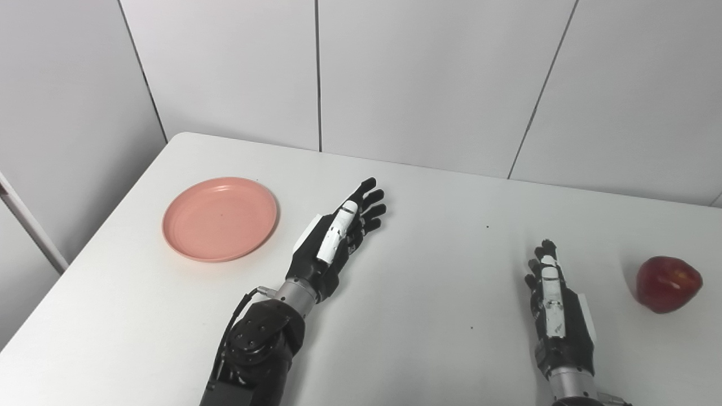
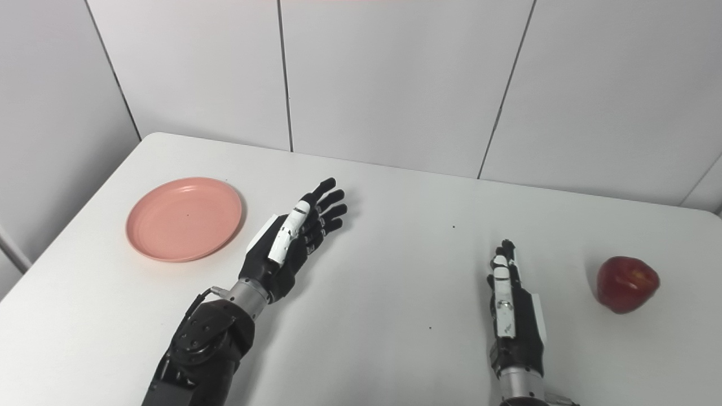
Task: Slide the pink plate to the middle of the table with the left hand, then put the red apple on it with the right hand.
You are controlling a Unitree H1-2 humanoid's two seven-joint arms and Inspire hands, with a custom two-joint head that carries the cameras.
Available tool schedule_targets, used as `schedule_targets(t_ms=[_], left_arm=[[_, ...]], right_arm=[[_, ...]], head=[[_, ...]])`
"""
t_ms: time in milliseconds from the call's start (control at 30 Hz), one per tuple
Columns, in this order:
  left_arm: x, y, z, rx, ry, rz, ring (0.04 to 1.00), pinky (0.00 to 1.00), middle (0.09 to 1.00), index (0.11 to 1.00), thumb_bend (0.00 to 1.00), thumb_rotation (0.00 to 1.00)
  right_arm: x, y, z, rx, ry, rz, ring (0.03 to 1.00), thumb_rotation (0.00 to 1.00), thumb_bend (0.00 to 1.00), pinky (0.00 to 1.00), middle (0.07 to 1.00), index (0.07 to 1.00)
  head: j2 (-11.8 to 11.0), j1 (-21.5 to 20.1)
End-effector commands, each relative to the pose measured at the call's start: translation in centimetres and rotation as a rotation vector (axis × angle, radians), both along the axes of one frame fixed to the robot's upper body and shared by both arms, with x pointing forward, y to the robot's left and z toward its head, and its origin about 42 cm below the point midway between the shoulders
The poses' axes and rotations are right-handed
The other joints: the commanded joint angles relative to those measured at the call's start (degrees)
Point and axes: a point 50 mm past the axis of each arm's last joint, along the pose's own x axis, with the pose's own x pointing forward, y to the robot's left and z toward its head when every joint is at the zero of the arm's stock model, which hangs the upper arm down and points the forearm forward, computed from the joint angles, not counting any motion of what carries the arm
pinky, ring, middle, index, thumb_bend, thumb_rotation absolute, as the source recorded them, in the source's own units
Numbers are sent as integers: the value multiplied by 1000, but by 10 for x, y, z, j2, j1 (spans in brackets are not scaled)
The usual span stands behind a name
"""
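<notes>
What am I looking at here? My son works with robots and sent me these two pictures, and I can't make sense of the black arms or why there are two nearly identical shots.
These are the two arms of a humanoid robot, seen from its own head. It has two cameras side by side, like eyes, so both pictures show the same scene from slightly different spots. Each arm reaches in from the bottom edge and ends in a mechanical hand with fingers and a thumb.

On the white table lie two things: a pink plate, empty, near the left side, and a red apple near the right. The left hand is open, fingers stretched out, just right of the plate and not touching it. The right hand is also open and empty, a little left of the apple. Nothing is held.
</notes>
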Motion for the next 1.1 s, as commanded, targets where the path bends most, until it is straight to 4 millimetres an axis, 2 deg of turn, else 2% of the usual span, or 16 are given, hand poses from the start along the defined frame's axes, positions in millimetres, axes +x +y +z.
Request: schedule_targets(t_ms=[0,267,700,800,1067], left_arm=[[9,3,27,-19,-87,4,940,952,955,940,405,1000],[24,23,47,-67,-150,55,959,966,967,953,378,1000],[48,75,71,-41,-198,228,949,940,959,943,389,1000],[56,91,71,-48,-197,289,930,917,941,919,385,1000],[71,128,63,-32,-192,358,930,943,933,906,398,1000]], right_arm=[[4,-1,13,4,-88,10,1000,1000,197,1000,1000,1000],[4,-3,13,2,-84,11,1000,1000,192,1000,1000,1000],[4,-6,12,-1,-84,12,1000,1000,189,1000,1000,1000],[4,-7,12,0,-92,12,1000,1000,181,1000,1000,1000],[4,-12,10,-2,-89,11,1000,1000,188,1000,1000,1000]], head=[[1,1],[-2,8],[-5,17],[-6,19],[-9,32]])
